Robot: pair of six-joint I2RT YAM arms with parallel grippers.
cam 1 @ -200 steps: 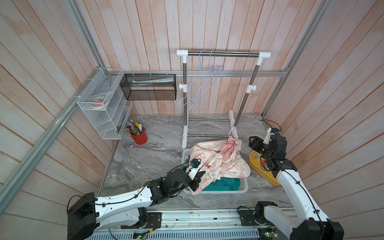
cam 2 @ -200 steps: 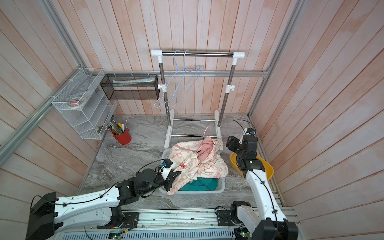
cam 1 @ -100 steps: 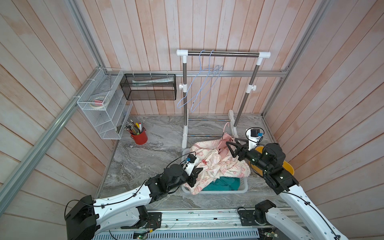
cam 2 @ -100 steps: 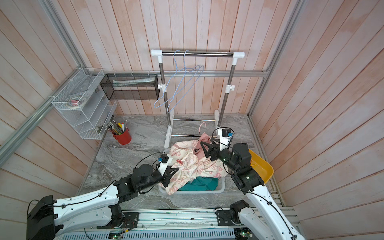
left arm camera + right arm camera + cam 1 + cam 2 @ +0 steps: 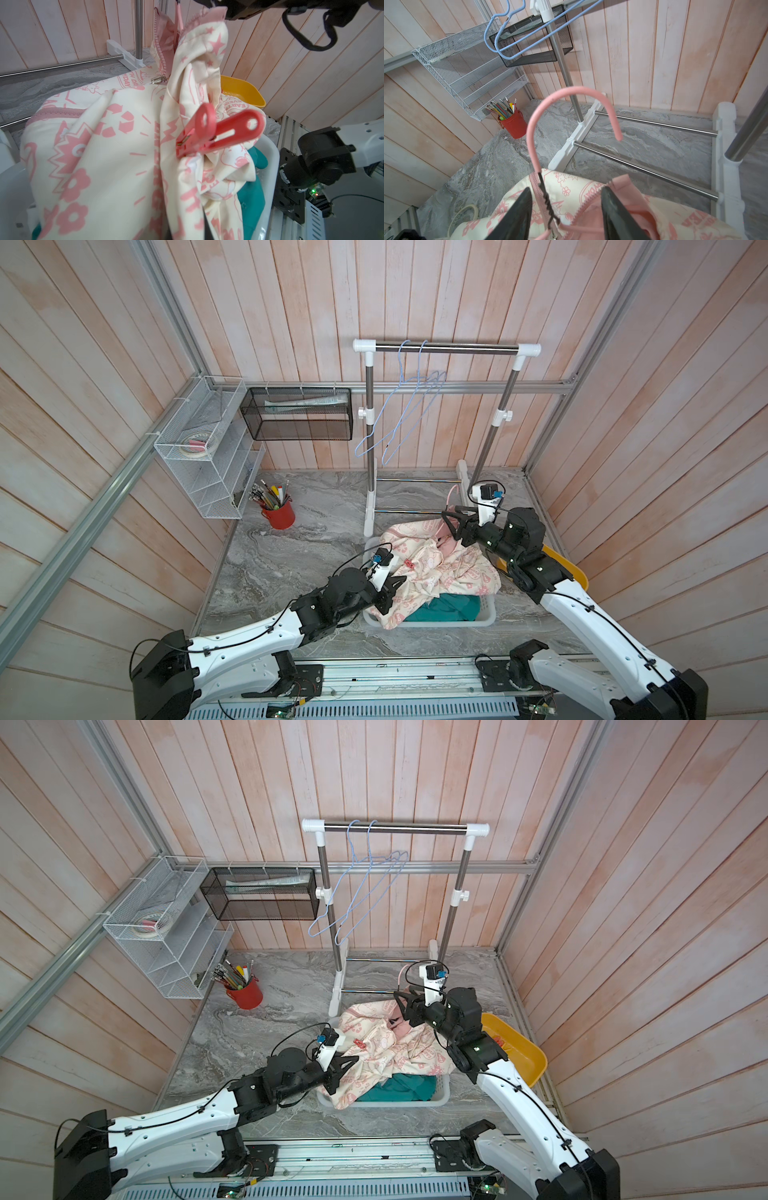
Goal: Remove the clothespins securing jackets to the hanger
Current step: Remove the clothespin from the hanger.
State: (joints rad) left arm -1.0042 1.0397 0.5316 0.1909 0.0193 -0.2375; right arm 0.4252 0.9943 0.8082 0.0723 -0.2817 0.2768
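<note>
A cream, pink-printed jacket (image 5: 440, 572) (image 5: 395, 1048) lies heaped over a teal jacket (image 5: 449, 608) in a white basket (image 5: 490, 614). One red clothespin (image 5: 218, 133) (image 5: 408, 563) is clipped on a cream fold. My left gripper (image 5: 392, 593) is shut on the cream fabric just below that pin. A pink hanger (image 5: 572, 89) (image 5: 451, 493) sticks out of the collar. My right gripper (image 5: 566, 189) (image 5: 451, 516) is open, with one finger on each side of the hanger's twisted wire neck.
A yellow tray (image 5: 575, 572) (image 5: 523, 1052) sits right of the basket, under my right arm. Behind stand the clothes rack (image 5: 446, 348) with two blue hangers (image 5: 407, 406). On the left are a red pencil cup (image 5: 279, 514), a white wire shelf (image 5: 208, 448) and a black mesh basket (image 5: 299, 414).
My right arm has swung from over the yellow tray to the jacket's collar, and its jaws have narrowed around the pink hanger's neck. My left gripper has kept its hold on the fabric.
</note>
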